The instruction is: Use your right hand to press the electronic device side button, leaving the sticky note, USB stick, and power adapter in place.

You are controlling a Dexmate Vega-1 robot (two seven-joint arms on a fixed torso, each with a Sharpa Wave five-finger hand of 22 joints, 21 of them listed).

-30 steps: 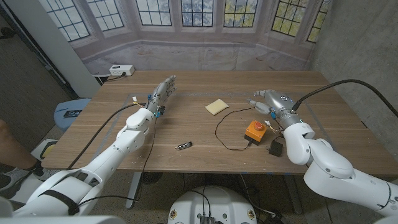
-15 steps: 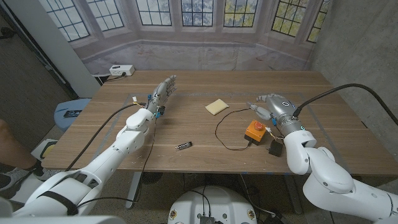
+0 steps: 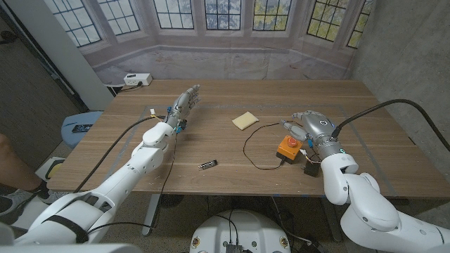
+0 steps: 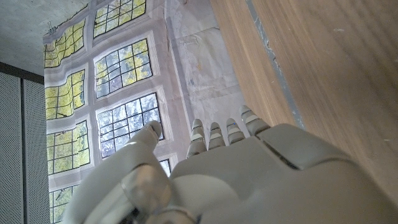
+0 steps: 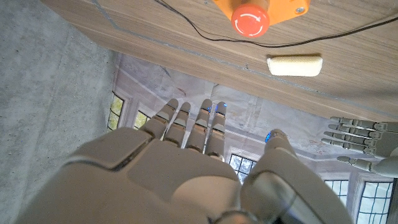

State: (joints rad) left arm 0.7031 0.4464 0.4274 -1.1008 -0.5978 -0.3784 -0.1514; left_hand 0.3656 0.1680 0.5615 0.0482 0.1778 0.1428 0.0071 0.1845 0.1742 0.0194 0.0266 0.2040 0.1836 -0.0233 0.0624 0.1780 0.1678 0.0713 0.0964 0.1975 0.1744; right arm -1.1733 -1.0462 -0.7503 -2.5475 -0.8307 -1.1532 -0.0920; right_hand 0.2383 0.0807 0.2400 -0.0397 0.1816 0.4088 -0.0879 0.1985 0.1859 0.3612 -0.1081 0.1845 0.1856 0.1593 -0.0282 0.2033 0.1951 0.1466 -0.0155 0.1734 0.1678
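The electronic device is an orange box with a red round button, right of the table's middle. It also appears in the right wrist view. My right hand hovers just behind and to the right of it, fingers spread, holding nothing. The pale yellow sticky note lies behind the device. The dark USB stick lies near the front edge. The black power adapter sits at the front right of the device. My left hand stands open at the back left.
A thin black cable loops from the device across the wooden table. A white power strip sits on the table's back left corner. A person's leg shows at the left edge.
My right hand has moved toward the table's front edge and come closer to the orange device. The left arm and the small objects have stayed where they were.
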